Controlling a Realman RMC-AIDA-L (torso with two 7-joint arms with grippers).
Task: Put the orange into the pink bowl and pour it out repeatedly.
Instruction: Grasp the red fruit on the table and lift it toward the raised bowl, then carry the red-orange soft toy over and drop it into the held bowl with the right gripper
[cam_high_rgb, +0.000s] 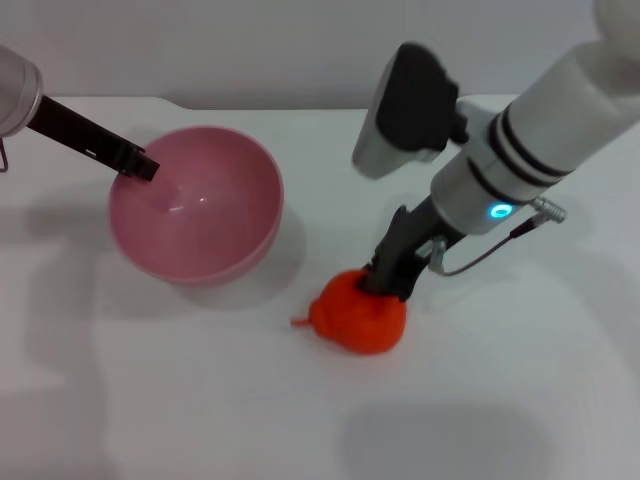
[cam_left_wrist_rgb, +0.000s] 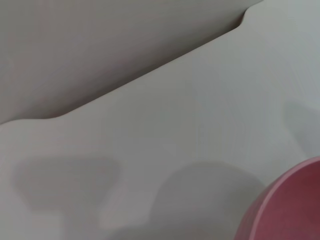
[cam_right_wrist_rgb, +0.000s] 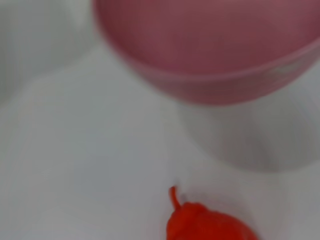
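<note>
Only head view shows right tool (cam_high_rgb: 390, 285) touching orange (cam_high_rgb: 360, 312).

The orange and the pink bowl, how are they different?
The orange is small, bright orange-red and solid; the pink bowl is much wider, pale pink and hollow. The right pincer is down on the orange; the left pincer is at the bowl's rim. Both are held above the white table.

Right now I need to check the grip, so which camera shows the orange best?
The head view: the whole orange is held above the white table, with the right gripper down on its top. The right wrist view shows only part of it at the frame edge. The left wrist view shows none of it.
</note>
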